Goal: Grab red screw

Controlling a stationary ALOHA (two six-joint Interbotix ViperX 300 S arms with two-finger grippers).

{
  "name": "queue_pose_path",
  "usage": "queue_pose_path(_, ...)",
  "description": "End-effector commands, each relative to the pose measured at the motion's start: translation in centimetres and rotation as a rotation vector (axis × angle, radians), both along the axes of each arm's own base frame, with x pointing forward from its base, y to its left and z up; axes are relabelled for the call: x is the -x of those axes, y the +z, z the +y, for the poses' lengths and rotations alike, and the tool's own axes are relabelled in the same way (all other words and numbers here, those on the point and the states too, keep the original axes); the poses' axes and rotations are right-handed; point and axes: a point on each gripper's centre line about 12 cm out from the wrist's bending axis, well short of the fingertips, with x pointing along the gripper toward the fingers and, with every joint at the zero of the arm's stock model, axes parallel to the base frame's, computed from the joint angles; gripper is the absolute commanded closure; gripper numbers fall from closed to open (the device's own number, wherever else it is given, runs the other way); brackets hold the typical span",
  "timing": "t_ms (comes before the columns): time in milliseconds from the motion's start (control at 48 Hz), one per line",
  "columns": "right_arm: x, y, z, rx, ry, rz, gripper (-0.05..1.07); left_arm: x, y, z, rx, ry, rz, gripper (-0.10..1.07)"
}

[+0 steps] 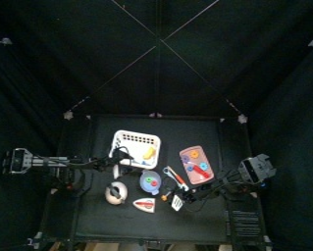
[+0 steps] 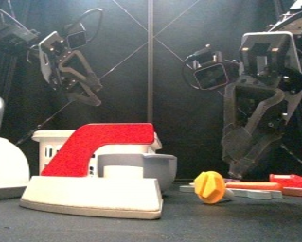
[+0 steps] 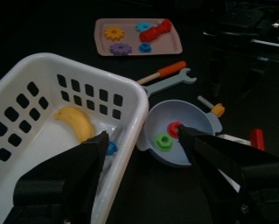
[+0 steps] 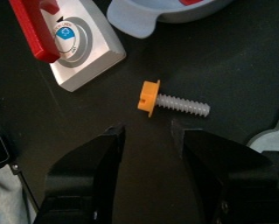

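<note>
1. Looking down from the top view, you have a pink tray (image 1: 195, 165) on the right half of the table, a grey bowl (image 1: 151, 182) just left of it, and a white basket (image 1: 137, 147) behind the bowl. Each arm reaches in from its own side.
2. At table height, a toy iron (image 2: 97, 161) and an orange-headed screw (image 2: 210, 186) fill the foreground; the red screw shows only partly at the far right edge, so don't judge depth from this view.
3. On the left wrist, the left gripper (image 3: 142, 149) is spread wide and empty, above the basket's rim and the bowl. The red screw (image 3: 153, 31) appears to lie on the tray, well beyond it. A small red piece (image 3: 173, 129) also sits in the bowl, and I cannot tell what it is; you risk picking the wrong one.
4. On the right wrist, the right gripper (image 4: 148, 136) is spread apart, empty, directly over the orange-headed screw. Closing now would likely take the wrong part. Descending on the tray may nudge the gears.
</note>
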Motion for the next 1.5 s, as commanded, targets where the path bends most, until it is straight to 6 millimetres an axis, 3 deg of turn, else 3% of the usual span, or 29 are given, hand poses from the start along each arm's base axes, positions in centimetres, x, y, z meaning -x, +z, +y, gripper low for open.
queue_pose_path(0, -0.7, 1.5, 0.2, -0.013, 0.003, -0.045, 0.19, -0.1, 0.4, 0.0, 0.000, -0.002, -0.014, 0.00)
queue_pose_path(146, -0.2, 3.6, -0.5, -0.005, -0.019, -0.085, 0.19, -0.1, 0.4, 0.1, -0.001, 0.000, -0.013, 0.00)
queue_pose_path(250, 1.5, 5.4, -2.1, 0.025, -0.103, -0.073, 0.20, -0.1, 0.4, 0.1, 0.000, -0.001, -0.014, 0.00)
queue_pose_path(354, 3.4, 6.0, -3.3, 0.033, -0.227, 0.005, 0.20, -0.1, 0.3, 0.1, -0.001, 0.000, -0.011, 0.00)
queue_pose_path(521, 7.4, 5.4, -5.2, 0.090, -0.458, 0.278, 0.20, 0.0, 0.3, 0.2, 0.001, 0.004, -0.009, 0.00)
queue_pose_path(750, 10.9, 4.9, -5.9, 0.186, -0.582, 0.528, 0.20, 0.0, 0.3, 0.2, 0.001, 0.004, -0.009, 0.00)
queue_pose_path(1125, 14.6, 3.0, -7.4, 0.221, -0.614, 0.594, 0.20, 0.0, 0.3, 0.2, 0.000, 0.005, -0.009, 0.00)
queue_pose_path(1479, 16.6, 1.0, -9.8, 0.127, -0.629, 0.485, 0.20, 0.0, 0.2, 0.2, 0.001, 0.005, -0.008, 0.00)
